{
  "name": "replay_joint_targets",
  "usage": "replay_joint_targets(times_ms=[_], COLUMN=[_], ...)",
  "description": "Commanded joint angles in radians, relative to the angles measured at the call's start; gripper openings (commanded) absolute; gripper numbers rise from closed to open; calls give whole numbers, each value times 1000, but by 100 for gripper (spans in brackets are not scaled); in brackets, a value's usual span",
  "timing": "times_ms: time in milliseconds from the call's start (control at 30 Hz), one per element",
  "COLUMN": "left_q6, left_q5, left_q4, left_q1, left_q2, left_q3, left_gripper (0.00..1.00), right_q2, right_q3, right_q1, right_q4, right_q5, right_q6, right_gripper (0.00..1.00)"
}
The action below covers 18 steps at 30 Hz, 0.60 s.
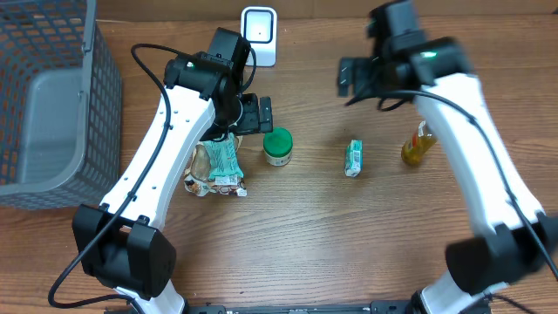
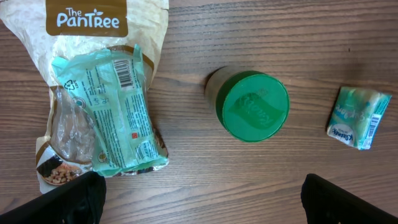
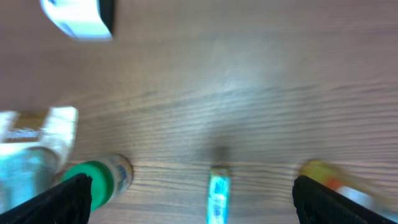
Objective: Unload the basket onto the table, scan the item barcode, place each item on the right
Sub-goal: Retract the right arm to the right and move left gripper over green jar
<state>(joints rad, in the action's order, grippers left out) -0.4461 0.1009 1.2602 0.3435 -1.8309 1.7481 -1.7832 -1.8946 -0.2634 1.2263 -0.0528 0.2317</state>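
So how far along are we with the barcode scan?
Barely started. Nothing looks done: the jar, snack bag, small packet and bottle all lie on the table. Both the left gripper and right gripper are open, empty. Still to do: pick an item and show it to the scanner.

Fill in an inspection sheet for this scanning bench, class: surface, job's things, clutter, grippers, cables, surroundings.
Surface: wooden table, no spills seen.
Job's things: white scanner at the far edge; green-lidded jar; small green packet, barcode showing; yellow bottle; Pantree bag with a green wrapper lying on it, barcode up.
Clutter: nothing seen.
Grippers: left gripper open and empty, above the jar and bag; right gripper open and empty, above the table.
Cables: black cable looping beside the left arm, clear of the items.
Surroundings: grey basket on the left side.
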Motion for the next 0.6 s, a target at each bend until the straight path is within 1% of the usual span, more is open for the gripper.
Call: replay_joint_targets(times_ms=[0, 200, 367, 467, 567], left_q6=[-3, -3, -3, -3, -3], left_q5=[-7, -7, -7, -7, -7], left_q4=[0, 0, -1, -1, -1], left_q1=[4, 4, 4, 4, 4], left_q2=[3, 3, 3, 3, 3], left_q3=[-12, -12, -12, -12, -12], left_gripper=[100, 100, 100, 100, 100], right_q2=[147, 278, 318, 315, 313], right_q3=[-122, -132, -132, -132, -131], right_q1=[82, 278, 422, 476, 495], right_q4=[87, 203, 291, 318, 317], right_q5=[-53, -84, -85, -85, -85], right_q6=[-28, -27, -27, -27, -27], right_gripper=[100, 100, 100, 100, 100])
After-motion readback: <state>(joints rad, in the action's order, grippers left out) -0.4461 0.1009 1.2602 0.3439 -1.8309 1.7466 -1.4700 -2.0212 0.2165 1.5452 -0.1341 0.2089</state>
